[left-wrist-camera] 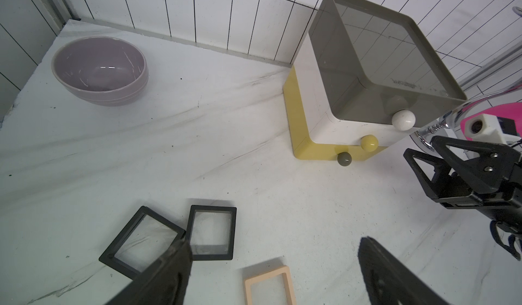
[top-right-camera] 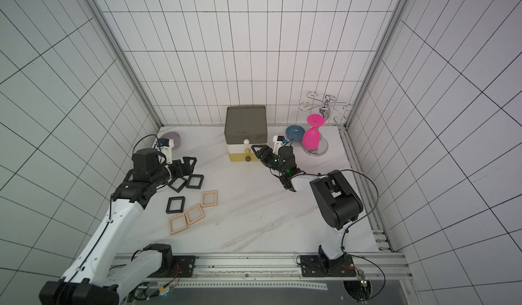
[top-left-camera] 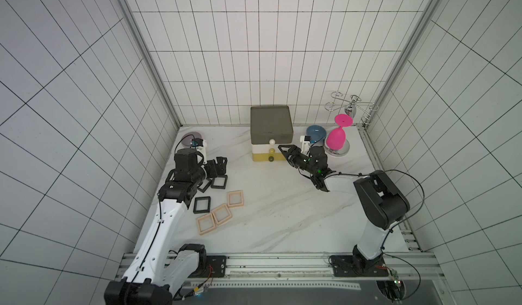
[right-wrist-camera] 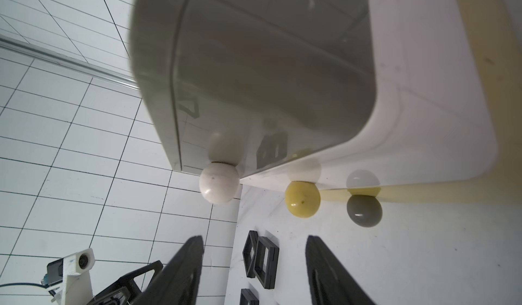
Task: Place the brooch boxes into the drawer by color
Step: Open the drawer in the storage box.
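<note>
- The drawer (top-left-camera: pixel 269 125) sits at the back of the table (top-left-camera: pixel 282 219) and all three tiers look shut. That's olive on top with the white knob (right-wrist-camera: pixel 219 186), then white with the yellow knob (right-wrist-camera: pixel 302 199), then yellow with the grey knob (right-wrist-camera: pixel 364 210).
- The right gripper (top-left-camera: pixel 285 152) is right at the drawer front, just beside the knobs. Its jaws are about halfway apart with nothing in them.
- The left gripper (left-wrist-camera: pixel 274 240) hangs above two of the black boxes (top-left-camera: pixel 219 182), spread wide and also empty.
- All six boxes lie flat on the table to the left of the drawer: three black, then three peach boxes (top-left-camera: pixel 235 198) nearer the robot. I can't see any white ones anywhere.
- Handling guess: they look like thin, light, stiff plastic frames with a clear film in the middle. I'd keep fingers off the film since it probably dents, and pinch across two opposite outer edges of the frame.
- They lie so flat there's little edge to catch, so I'd expect them to skid on the smooth top rather than lift.
- Two black ones touch at a corner and two peach ones sit edge to edge, so grabbing one likely nudges its neighbour. The lone black and lone peach look easier.
- The knobs are small glossy balls, slippery I bet, so close behind the ball rather than on its crown. The drawer looks light too, so a pull may drag the whole thing.
</note>
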`<state>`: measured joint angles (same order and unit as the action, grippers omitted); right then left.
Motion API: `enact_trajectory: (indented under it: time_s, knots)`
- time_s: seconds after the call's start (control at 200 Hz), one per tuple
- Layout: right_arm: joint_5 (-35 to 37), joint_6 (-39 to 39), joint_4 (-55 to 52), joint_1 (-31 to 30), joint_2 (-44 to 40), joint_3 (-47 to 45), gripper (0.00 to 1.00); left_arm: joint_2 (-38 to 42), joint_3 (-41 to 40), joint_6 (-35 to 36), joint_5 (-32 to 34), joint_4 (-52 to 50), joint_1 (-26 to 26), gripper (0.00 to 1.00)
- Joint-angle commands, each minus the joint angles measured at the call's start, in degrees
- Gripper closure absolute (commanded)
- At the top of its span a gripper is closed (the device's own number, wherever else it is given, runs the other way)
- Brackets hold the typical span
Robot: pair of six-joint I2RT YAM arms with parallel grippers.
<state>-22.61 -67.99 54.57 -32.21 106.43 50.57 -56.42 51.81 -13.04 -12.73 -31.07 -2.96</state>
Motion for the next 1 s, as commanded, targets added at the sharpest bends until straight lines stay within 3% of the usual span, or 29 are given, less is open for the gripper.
enact_trajectory:
  time_s: [0.0,0.994]
  knots:
    - [2.57,-5.34,9.29,0.05,2.72,-0.99,0.40,0.74,-0.48,0.47,1.04,-0.22,-0.26,0.04]
    - [7.76,-4.98,5.87,-4.71,12.90,10.18,0.44,0.61,-0.48,0.75,1.57,-0.40,-0.38,0.04]
